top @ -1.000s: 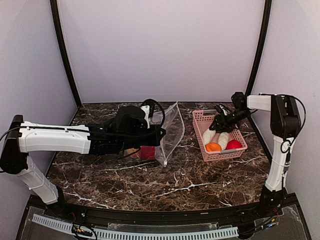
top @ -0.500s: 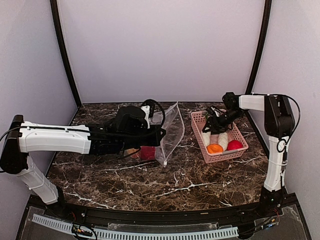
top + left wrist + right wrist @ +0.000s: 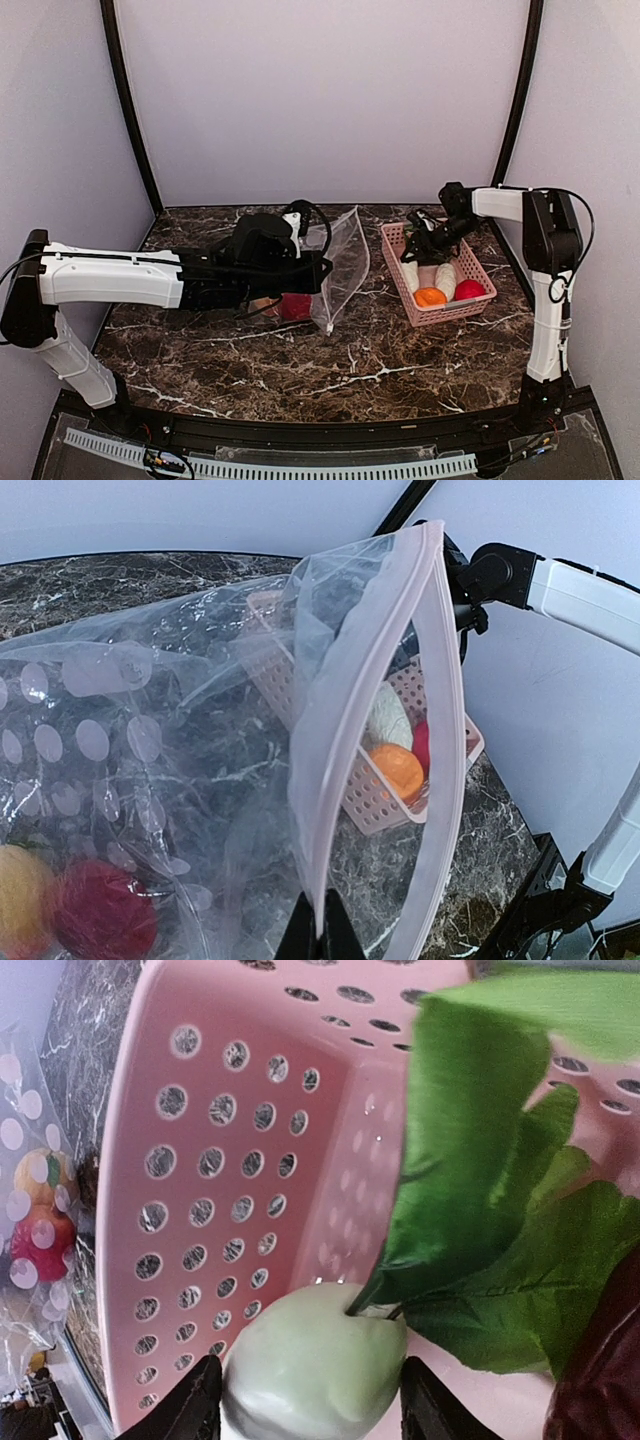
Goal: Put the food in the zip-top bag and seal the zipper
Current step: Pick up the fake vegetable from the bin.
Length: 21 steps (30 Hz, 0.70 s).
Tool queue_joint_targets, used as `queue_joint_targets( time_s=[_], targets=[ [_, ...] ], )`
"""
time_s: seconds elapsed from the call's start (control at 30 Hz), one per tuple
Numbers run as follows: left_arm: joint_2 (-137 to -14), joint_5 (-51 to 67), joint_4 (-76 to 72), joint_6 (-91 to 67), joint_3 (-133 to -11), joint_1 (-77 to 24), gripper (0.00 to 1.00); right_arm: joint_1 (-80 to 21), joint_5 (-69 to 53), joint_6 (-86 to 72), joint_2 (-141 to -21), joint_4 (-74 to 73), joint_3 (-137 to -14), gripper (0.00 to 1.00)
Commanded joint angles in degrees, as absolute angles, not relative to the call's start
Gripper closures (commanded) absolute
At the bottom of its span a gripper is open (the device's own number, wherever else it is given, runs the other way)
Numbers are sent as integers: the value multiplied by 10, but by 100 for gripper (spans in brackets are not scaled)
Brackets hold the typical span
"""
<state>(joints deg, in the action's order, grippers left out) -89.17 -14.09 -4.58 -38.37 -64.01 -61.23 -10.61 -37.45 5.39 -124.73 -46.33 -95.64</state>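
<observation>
My left gripper [image 3: 322, 930] is shut on one lip of the zipper [image 3: 440, 730], holding the zip-top bag [image 3: 345, 255] upright with its mouth open toward the basket. A red fruit [image 3: 100, 915] and a yellowish one [image 3: 20, 900] lie inside the bag. My right gripper [image 3: 310, 1400] reaches down into the pink basket [image 3: 220, 1160], and its fingers press both sides of a white oblong vegetable [image 3: 315, 1365] with green leaves [image 3: 480, 1180]. In the top view an orange piece [image 3: 428, 296] and a red piece [image 3: 468, 290] of food lie at the basket's near end.
A dark maroon piece [image 3: 600, 1380] lies beside the leaves in the basket. The basket [image 3: 395, 240] stands at the table's right, near the right arm's upright link [image 3: 548, 300]. My left arm [image 3: 120, 278] stretches across the table's left half.
My right gripper has moved left and down into the basket and narrowed round the white vegetable. The basket has turned slightly. The left arm and the bag have stayed still.
</observation>
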Motion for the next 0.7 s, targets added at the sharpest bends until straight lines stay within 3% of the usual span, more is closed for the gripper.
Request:
queue_joint_targets(
  time_s=[0.0, 0.27, 0.67],
  targets=[
    [-890, -140, -44, -385, -636, -609, 99, -114, -380, 49, -1241, -456, -972, 45],
    [-894, -137, -46, -387, -636, -609, 99, -110, -369, 50, -1208, -441, -972, 59],
    [-893, -140, -44, -385, -637, -609, 99, -104, -328, 65, -1105, -410, -951, 62]
  ],
)
